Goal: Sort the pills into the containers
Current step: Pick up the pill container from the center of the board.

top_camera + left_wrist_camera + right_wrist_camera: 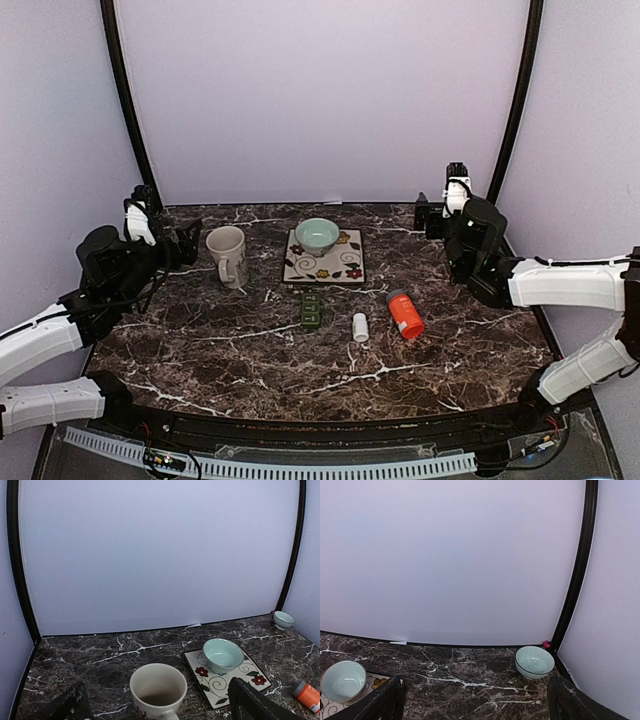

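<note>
The dark green pill box [312, 310], a strip of three compartments, lies at mid-table. No loose pills show. An orange bottle [405, 314] lies on its side to its right, with a small white bottle [360, 327] beside it; the orange bottle's edge also shows in the left wrist view [309, 696]. My left gripper [188, 243] hovers open and empty at the far left, near a cream mug [227, 256]; in its own view the gripper [160, 709] frames the mug [157, 687]. My right gripper [432, 215] is open and empty at the far right, facing the back wall [480, 702].
A pale green bowl [317, 235] sits on a flowered tile [325, 262] at the back centre, also in the left wrist view [223, 655]. A second small bowl [534, 662] stands in the back right corner. Curved black poles rise at both back corners.
</note>
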Controlling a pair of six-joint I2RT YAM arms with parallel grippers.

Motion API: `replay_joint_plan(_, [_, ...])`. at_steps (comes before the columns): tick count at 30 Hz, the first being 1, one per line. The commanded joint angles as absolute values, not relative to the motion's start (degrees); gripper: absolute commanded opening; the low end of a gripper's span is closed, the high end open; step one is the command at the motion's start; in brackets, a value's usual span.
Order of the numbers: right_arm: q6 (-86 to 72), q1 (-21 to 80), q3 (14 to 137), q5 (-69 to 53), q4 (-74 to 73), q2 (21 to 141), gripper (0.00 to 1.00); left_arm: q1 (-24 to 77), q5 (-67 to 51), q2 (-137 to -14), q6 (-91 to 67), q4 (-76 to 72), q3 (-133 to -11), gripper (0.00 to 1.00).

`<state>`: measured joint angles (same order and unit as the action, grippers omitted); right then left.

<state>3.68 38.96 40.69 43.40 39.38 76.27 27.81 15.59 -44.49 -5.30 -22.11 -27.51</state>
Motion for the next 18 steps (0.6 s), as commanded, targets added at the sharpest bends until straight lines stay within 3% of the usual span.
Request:
replay_joint_plan(1, [9.31,39.64,43.80,39.11,45.31,76.20,1.00,33.04,18.22,-47.85,-2.74,-19.92,-30.99,0.99])
replay_joint_plan(4, [6.22,39.64,46.60,27.50,41.61,76.31,0.98,37.75,20.15,-52.47,-2.86,-19.13,-32.35,0.99])
replay_joint_plan(8, [-2.67,39.72,52.57,19.77,30.60,78.67,0.86,42.61,23.31,-58.63,-4.32,-18.78,-33.63,0.99])
replay_joint_plan(14, [-16.12,41.21,54.72,15.73,21.52,80.88,0.71,46.57,23.96,-65.65,-8.00,-17.71,-36.19,0.98])
replay_joint_plan(18, [-22.23,43.61,57.83,14.50,13.92,84.58,0.66,46.89,22.04,-68.79,-11.62,-14.82,-38.38,0.96])
